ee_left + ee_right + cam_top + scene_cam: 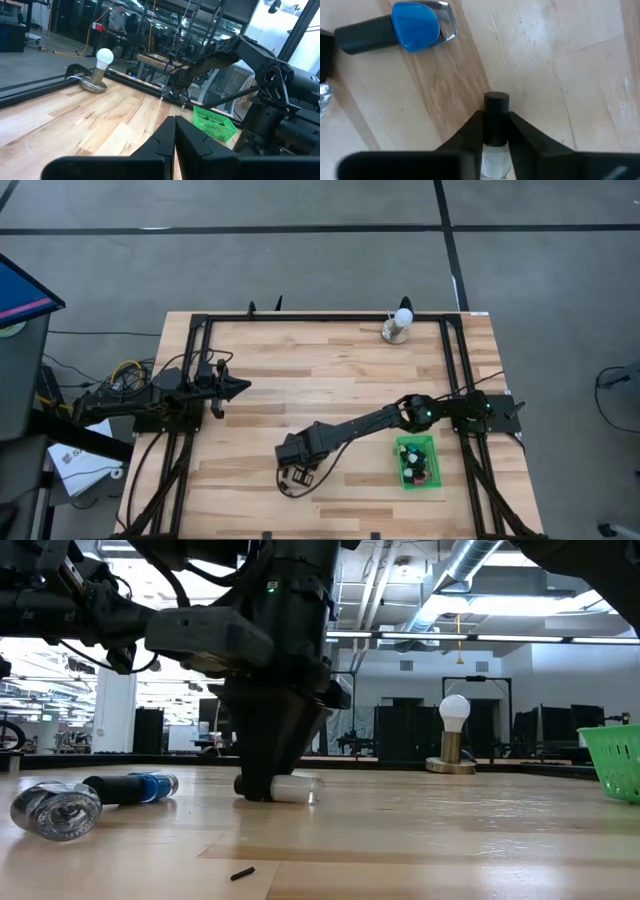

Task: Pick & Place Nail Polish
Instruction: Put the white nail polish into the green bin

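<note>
A clear nail polish bottle with a black cap lies on its side on the wooden table near the front middle; it also shows in the low view. My right gripper stands over it, pointing down, shut on it. A blue bottle with a dark cap lies on its side close by, and a clear, silvery bottle lies beside that. My left gripper is shut and empty, held above the table's left part. My right gripper pinches the clear bottle between its two fingers, at the place where the black cap meets the glass body. The fingers come from above, pointing down, and lie across the bottle. The bottle lies level with its side on the table.
A green basket holding several small bottles stands at the front right. A white ball on a round metal base stands at the far edge. A small dark scrap lies near the front. A black frame borders the table.
</note>
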You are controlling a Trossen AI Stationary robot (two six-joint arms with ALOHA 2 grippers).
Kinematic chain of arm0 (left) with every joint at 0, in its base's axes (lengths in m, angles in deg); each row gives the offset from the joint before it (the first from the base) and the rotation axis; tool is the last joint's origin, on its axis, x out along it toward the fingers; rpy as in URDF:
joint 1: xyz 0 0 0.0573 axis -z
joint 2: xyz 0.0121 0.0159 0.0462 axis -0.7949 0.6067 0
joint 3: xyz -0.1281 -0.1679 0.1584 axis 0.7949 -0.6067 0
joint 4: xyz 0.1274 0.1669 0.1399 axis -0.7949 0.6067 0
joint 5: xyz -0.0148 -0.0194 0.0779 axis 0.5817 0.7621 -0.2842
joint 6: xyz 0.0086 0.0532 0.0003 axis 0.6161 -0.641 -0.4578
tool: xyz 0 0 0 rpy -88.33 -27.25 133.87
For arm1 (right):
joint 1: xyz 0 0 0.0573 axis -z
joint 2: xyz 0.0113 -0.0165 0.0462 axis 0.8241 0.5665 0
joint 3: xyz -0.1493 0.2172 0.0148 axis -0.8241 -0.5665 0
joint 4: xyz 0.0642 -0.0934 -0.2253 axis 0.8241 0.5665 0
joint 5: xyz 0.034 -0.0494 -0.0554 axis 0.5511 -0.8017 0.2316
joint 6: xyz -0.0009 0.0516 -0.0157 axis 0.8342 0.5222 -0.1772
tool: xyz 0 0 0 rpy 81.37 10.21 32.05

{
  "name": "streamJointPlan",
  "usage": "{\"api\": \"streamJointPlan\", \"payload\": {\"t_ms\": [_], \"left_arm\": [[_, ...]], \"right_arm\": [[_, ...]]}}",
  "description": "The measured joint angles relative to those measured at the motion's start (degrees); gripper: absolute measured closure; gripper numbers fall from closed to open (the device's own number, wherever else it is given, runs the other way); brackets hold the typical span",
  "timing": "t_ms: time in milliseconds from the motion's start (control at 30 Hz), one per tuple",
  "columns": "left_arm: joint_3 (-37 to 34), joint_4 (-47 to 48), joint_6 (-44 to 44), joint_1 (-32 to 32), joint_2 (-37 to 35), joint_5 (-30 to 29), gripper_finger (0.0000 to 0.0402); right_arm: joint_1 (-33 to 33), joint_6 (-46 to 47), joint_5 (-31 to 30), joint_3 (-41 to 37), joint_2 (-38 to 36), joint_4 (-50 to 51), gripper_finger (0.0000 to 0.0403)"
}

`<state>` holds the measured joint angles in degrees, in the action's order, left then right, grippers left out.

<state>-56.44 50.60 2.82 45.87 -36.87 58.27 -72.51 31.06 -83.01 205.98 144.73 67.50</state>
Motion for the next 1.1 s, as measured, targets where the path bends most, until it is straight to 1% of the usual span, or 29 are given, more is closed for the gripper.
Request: {"api": "streamJointPlan", "payload": {"t_ms": [67,400,633,767,1033,1100], "left_arm": [[0.0,0.0,0.0,0.0,0.0,0.0,0.0399],[0.0,0.0,0.0,0.0,0.0,0.0,0.0399],[0.0,0.0,0.0,0.0,0.0,0.0,0.0399],[0.0,0.0,0.0,0.0,0.0,0.0,0.0399],[0.0,0.0,0.0,0.0,0.0,0.0,0.0399],[0.0,0.0,0.0,0.0,0.0,0.0,0.0399]], "right_arm": [[0.0,-0.2,0.5,0.0,0.0,0.2,0.0361],[0.0,-0.9,1.4,-0.5,-1.2,2.0,0.036],[0.7,-1.1,1.3,-0.3,-5.9,4.6,0.036],[0.2,-0.7,0.8,-0.3,-8.6,9.9,0.036],[-3.6,3.1,-1.7,-0.3,-13.6,22.7,0.036],[-4.5,4.6,-2.4,-1.7,-15.3,22.9,0.036]]}}
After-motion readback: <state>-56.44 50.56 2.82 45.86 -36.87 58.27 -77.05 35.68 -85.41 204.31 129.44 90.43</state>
